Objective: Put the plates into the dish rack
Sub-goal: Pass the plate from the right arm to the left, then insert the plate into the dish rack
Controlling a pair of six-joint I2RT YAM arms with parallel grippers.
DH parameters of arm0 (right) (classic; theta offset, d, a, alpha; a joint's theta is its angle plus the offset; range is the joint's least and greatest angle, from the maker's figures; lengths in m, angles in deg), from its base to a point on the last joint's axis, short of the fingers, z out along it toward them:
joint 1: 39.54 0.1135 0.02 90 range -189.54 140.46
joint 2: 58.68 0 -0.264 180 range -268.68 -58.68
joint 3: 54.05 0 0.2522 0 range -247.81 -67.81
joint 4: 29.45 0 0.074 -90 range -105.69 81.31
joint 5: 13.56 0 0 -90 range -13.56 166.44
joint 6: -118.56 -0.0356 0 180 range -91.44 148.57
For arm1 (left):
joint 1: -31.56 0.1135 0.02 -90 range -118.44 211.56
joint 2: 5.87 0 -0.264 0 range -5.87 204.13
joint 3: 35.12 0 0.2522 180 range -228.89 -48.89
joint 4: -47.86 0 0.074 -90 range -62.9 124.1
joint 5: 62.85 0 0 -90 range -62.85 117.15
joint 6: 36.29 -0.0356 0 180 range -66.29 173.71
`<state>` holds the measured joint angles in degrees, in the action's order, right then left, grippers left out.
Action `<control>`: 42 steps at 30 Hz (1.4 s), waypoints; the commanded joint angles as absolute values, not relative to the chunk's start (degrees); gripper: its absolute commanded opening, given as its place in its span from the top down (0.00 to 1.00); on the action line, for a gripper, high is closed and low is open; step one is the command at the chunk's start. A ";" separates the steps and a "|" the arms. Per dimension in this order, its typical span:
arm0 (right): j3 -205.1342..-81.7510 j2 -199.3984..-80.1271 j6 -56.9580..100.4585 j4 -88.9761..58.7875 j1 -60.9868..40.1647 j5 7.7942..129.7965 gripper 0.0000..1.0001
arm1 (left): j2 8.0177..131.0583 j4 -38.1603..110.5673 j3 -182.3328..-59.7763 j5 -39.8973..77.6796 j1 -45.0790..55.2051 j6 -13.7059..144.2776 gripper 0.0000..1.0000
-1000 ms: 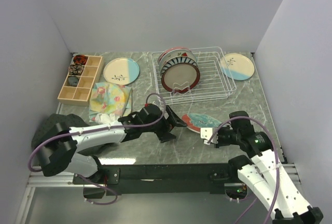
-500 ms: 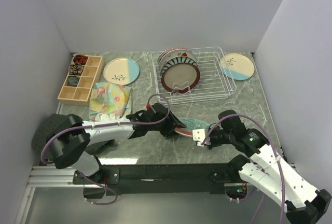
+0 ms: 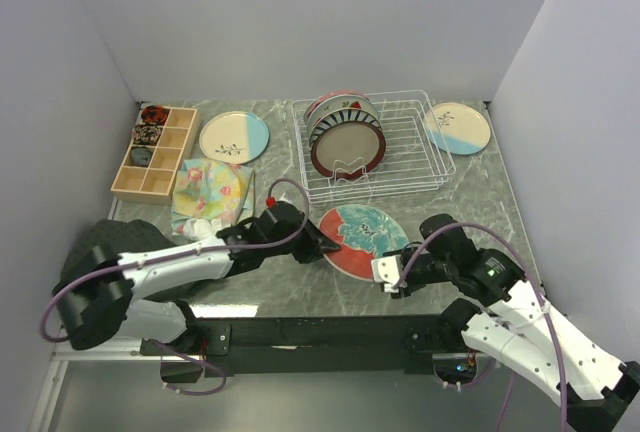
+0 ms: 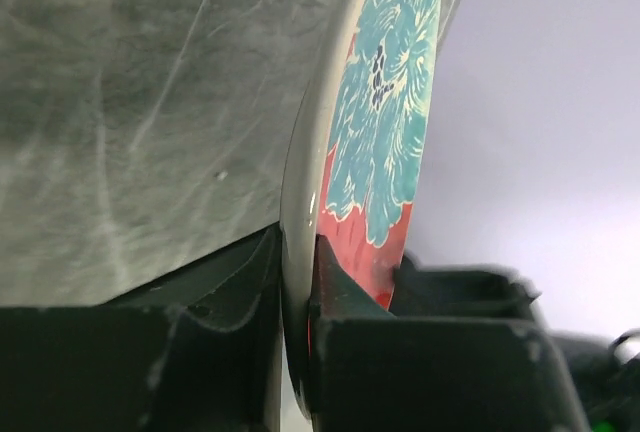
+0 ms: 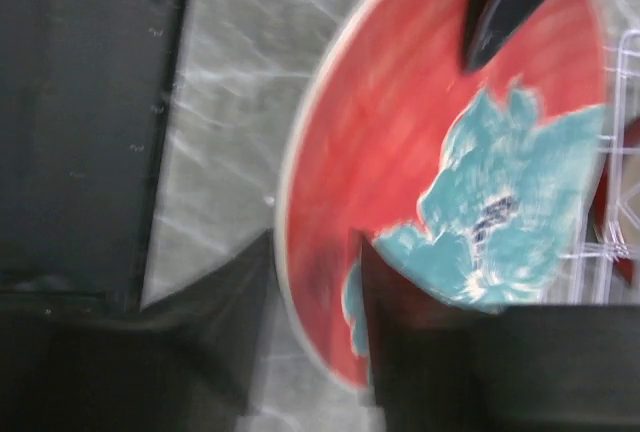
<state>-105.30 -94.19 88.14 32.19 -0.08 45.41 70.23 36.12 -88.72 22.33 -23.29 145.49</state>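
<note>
Left gripper (image 4: 297, 262): yours, clamped on one red floral plate (image 3: 365, 237).
Right gripper (image 3: 385, 274): yours, fingers parted astride that plate's rim.
Dish rack (image 3: 425, 157): three plates (image 3: 346, 147) upright.
Table (image 3: 470, 197): two cream-and-blue plates (image 3: 234, 137) flat.

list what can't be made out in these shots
Right wrist view: motion blur hides whether the right hand grips the red floral plate.
Top view: the front plate in the dish rack hides those behind.
Top view: wooden box contents too small.
</note>
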 commanded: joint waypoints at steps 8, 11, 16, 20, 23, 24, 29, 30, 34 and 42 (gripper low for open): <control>-117.72 -91.29 76.74 37.23 -10.40 40.43 0.30 | 57.41 24.81 -97.56 23.98 -20.48 96.94 0.99; -118.34 -91.73 72.78 33.71 -16.93 35.06 0.29 | 57.41 18.38 -104.24 23.56 -18.81 83.22 0.99; -113.18 -94.01 65.58 24.76 -25.20 34.69 0.28 | 57.50 14.42 -114.17 15.74 -15.82 69.81 0.99; -113.43 -94.81 63.20 23.87 -28.46 36.45 0.28 | 59.43 10.99 -122.16 11.34 -10.82 58.93 0.99; -112.28 -92.79 62.49 22.98 -30.13 36.45 0.27 | 62.94 10.11 -127.26 8.35 -7.48 52.16 0.99; -112.02 -92.26 63.19 23.24 -30.39 36.53 0.26 | 63.82 10.11 -128.50 6.60 -6.76 50.65 0.99; -111.40 -91.11 64.24 23.16 -31.98 36.89 0.21 | 69.44 13.17 -135.70 4.21 -4.39 41.26 0.99; -111.49 -91.46 64.42 23.85 -32.07 36.89 0.21 | 70.15 13.62 -136.59 4.39 -4.38 40.09 0.99; -111.58 -93.13 64.69 24.13 -32.68 37.76 0.21 | 74.19 14.50 -141.51 6.14 -4.03 31.67 0.99; -111.32 -95.42 65.21 24.47 -33.82 38.73 0.21 | 83.33 14.76 -151.36 6.85 -3.59 23.56 0.99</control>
